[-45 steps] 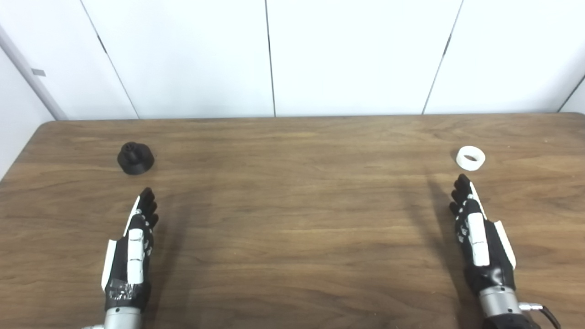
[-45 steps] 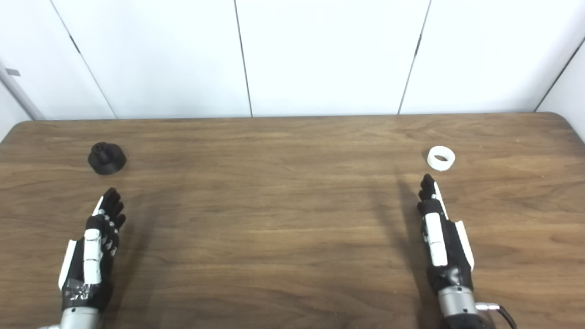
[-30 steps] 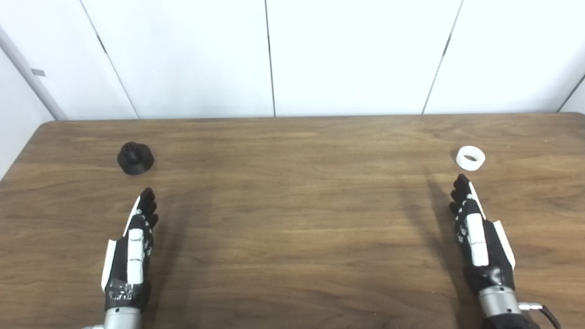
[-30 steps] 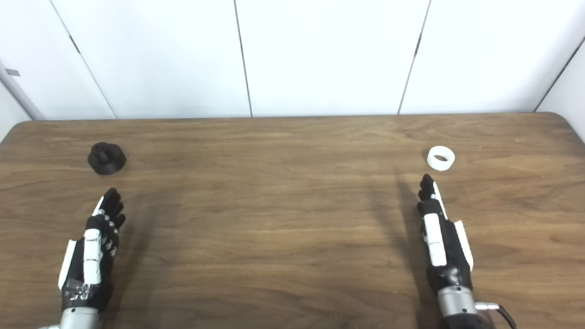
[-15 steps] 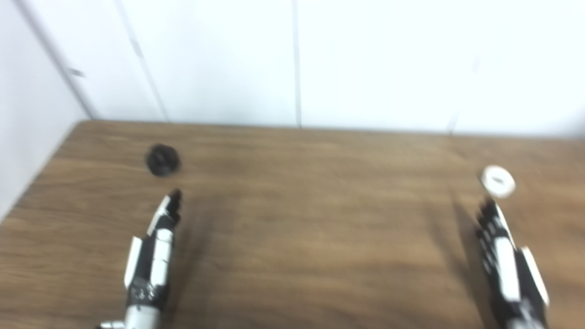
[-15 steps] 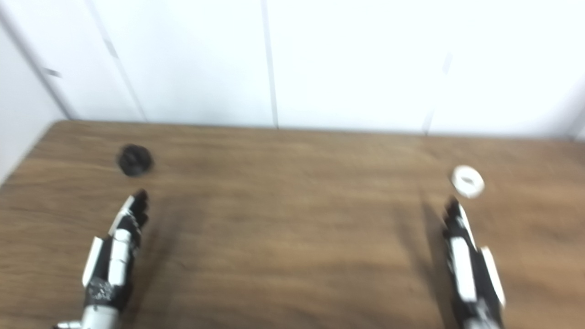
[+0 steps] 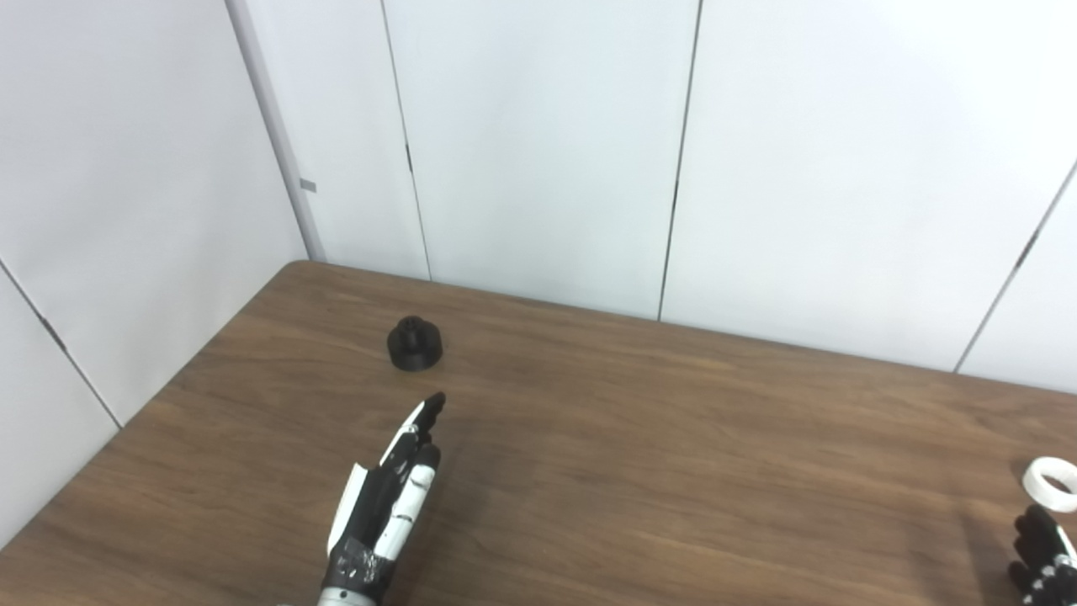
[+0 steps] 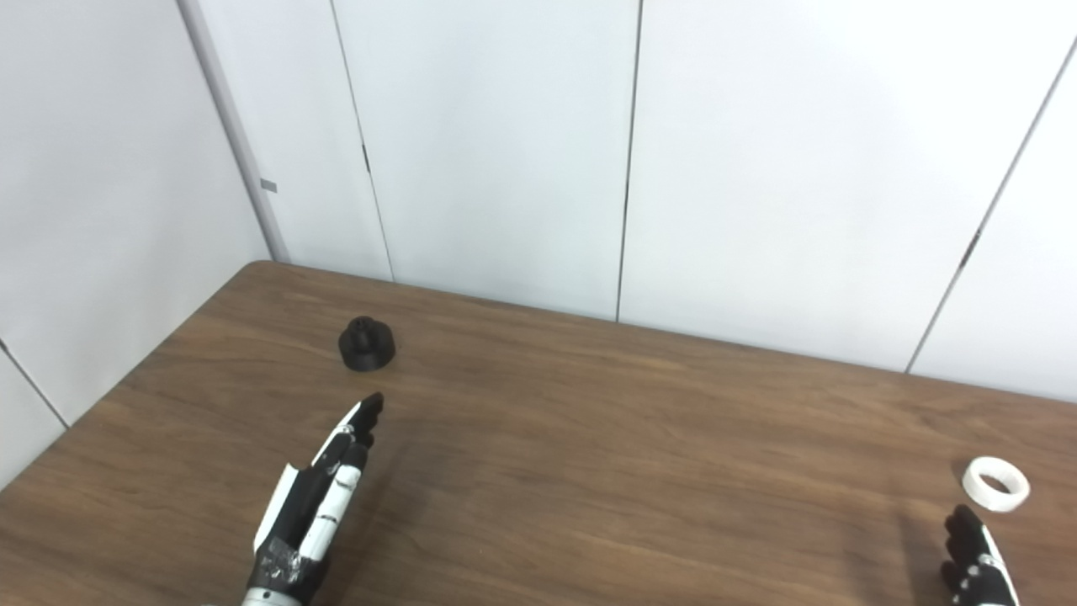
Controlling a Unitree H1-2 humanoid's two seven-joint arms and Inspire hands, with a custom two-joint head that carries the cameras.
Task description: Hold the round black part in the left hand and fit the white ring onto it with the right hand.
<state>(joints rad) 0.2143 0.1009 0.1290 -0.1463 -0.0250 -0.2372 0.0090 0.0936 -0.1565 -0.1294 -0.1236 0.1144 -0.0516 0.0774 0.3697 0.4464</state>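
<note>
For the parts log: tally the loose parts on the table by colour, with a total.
Black: 1, the round black part
White: 1, the white ring
Total: 2, both lying on the table, neither held by a hand.

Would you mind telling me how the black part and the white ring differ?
The black part is dark and stepped, with a knob on a wider base; the white ring is pale, low and hollow. The black part lies far left, the white ring far right. Both rest untouched on the table, each just beyond a hand.
</note>
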